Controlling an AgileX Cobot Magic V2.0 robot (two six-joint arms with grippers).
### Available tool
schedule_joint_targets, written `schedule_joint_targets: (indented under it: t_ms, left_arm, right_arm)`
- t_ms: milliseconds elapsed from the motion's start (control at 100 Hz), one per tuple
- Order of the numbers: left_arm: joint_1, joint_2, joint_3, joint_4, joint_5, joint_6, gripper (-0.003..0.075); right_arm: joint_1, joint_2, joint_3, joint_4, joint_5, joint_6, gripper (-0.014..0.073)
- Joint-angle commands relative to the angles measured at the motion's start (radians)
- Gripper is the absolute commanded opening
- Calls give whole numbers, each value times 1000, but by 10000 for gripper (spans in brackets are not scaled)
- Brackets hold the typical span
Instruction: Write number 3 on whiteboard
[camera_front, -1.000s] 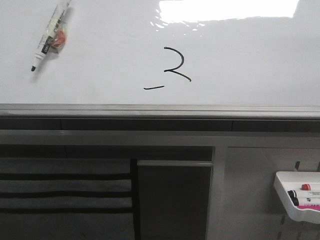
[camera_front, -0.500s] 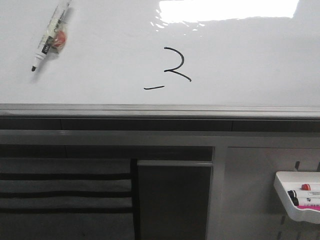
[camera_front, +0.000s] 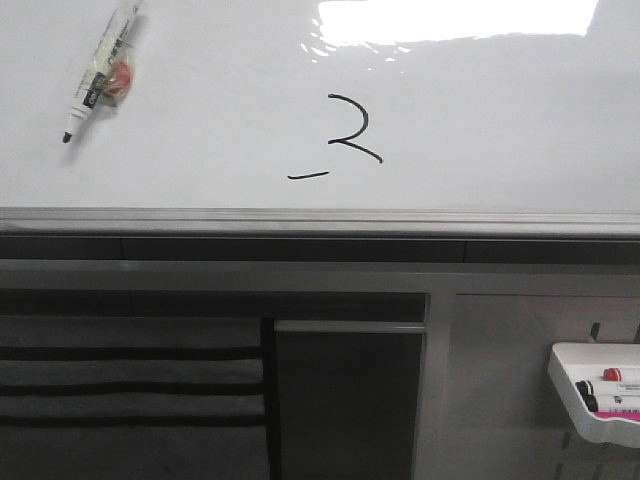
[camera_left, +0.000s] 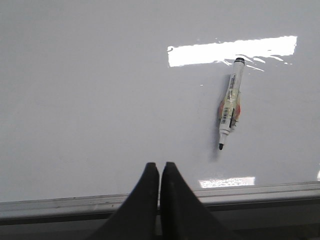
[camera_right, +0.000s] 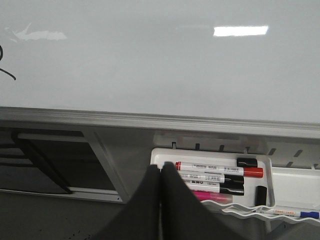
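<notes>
1. Already the number 3 (camera_front: 340, 138) stands in thin black ink on the glossy whiteboard (camera_front: 500, 120), near its middle; the uncapped marker (camera_front: 100, 72) lies far left. I judge the writing done, so both arms should simply keep away.
2. Left gripper (camera_left: 160, 169): dark smooth fingers pressed together, grasping nothing, near the grey rail (camera_left: 260, 191).
3. Right gripper (camera_right: 160, 172): also clenched empty, over the white plastic tray (camera_right: 265, 192).

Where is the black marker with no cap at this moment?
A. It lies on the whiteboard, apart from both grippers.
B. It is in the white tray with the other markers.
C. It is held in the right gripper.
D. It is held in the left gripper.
A. The marker lies flat on the whiteboard, and the left gripper and the right gripper are both shut and hold nothing.
</notes>
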Motion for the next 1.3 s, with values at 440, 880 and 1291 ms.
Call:
schedule_joint_targets:
  t_ms: [440,880,1291]
  left_arm:
    - [0,8,9,-1,-73,-16,-20]
    - [0,8,9,-1,-73,-16,-20]
    - [0,8,9,-1,-73,-16,-20]
  right_arm:
    - [-8,3,-23,3,-66,2,-69]
    - [-6,-293,253,23,-323,2,-69]
    - [4,-534,602,81,-574,2,-69]
